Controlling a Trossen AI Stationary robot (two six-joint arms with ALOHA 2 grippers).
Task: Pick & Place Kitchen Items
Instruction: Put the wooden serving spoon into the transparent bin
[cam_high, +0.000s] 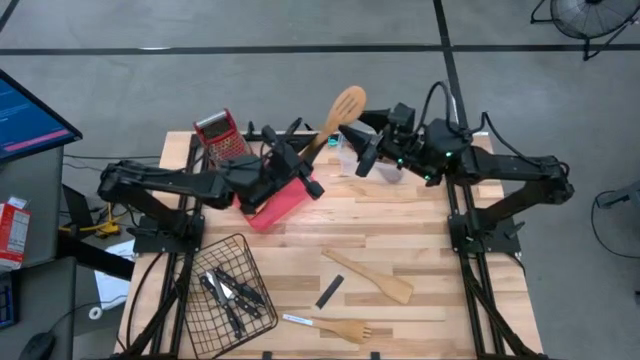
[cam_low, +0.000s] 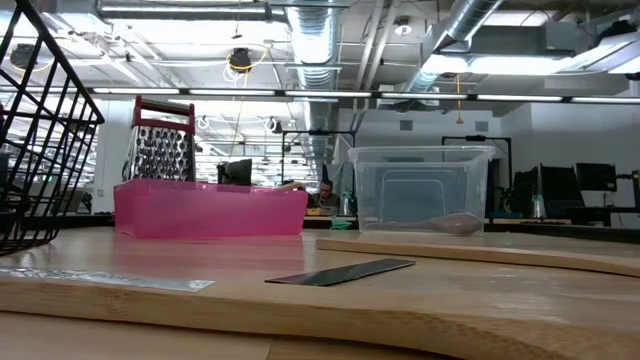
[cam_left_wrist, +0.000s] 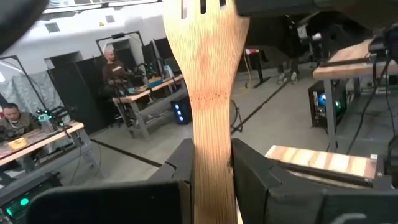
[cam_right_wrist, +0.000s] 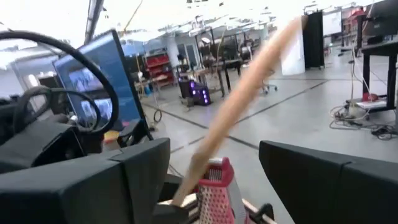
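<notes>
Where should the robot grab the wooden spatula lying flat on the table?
Probably by the narrow handle end of the wooden spatula, coming straight down from above. It lies flat and clear of other things, and its handle is slimmer than the wide blade, so tool fingers can close across it.

pale wooden slotted turner (cam_high: 342, 108), pink tray (cam_high: 278, 207), black wire basket (cam_high: 222, 290)

- Red-topped grater (cam_high: 224, 134) upright at table's (cam_high: 420, 235) far edge, we note.
- Pink tray (cam_low: 208, 208) just beside it.
- Wire basket (cam_high: 193, 300) near corner.
- Clear tub (cam_low: 421, 188), a spoon-like utensil inside.
</notes>
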